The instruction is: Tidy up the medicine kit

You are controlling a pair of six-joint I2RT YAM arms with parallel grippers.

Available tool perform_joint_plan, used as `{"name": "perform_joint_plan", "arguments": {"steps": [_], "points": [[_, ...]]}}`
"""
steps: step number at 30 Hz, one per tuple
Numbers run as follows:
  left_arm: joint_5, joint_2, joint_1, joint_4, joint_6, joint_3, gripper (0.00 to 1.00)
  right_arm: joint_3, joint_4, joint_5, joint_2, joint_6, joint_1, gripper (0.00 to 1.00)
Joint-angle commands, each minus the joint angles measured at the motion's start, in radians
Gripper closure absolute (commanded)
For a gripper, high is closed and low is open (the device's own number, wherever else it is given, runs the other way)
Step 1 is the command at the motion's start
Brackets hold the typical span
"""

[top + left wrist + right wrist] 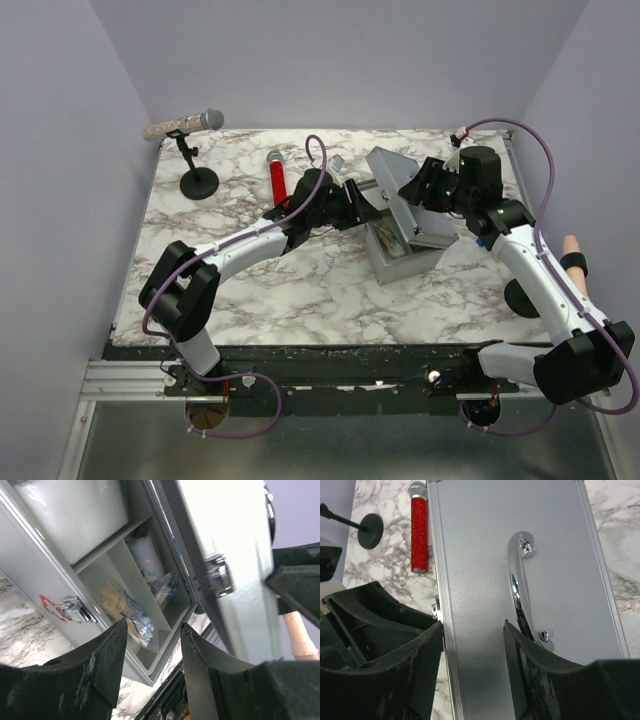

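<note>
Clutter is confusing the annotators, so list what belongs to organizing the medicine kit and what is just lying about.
Belongs to the job:
grey metal medicine kit box, hinged lid raised
curved silver handle on its lid
plastic-wrapped packets in its compartments

Just lying about:
red glittery cylindrical microphone
silvery glittery microphone on a black round-based stand

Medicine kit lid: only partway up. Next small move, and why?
Probably nudge the lid closed with the right gripper. It leans over the medicine kit, partly covering the packets inside, and the open, empty left gripper hovers at the opening.
</note>
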Motion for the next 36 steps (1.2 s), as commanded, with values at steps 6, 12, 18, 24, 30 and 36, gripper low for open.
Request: {"name": "perform_joint_plan", "arguments": {"steps": [6, 12, 18, 24, 30, 36], "points": [[0.066, 0.052, -0.020, 0.064, -0.012, 0.009, 0.45, -0.027, -0.047, -0.106, -0.020, -0.029, -0.007, 0.40], [-0.026, -0.078, -0.003, -0.113, 0.056, -0.069, 0.46, -0.049, -0.064, -0.024, -0.071, -0.066, -0.007, 0.40], [-0.192, -0.385, 0.050, -0.211, 0.143, -0.325, 0.43, -0.110, -0.066, 0.001, -0.103, -0.101, -0.007, 0.40], [-0.232, -0.511, 0.093, -0.147, 0.154, -0.439, 0.33, -0.152, -0.078, 0.103, -0.126, -0.058, -0.007, 0.40], [-0.068, -0.416, 0.164, -0.005, 0.128, -0.408, 0.29, -0.129, -0.061, 0.279, -0.111, -0.004, -0.009, 0.39], [-0.008, -0.440, 0.199, 0.197, 0.077, -0.497, 0.01, -0.020, 0.035, 0.264, 0.022, -0.026, -0.033, 0.27]]}}
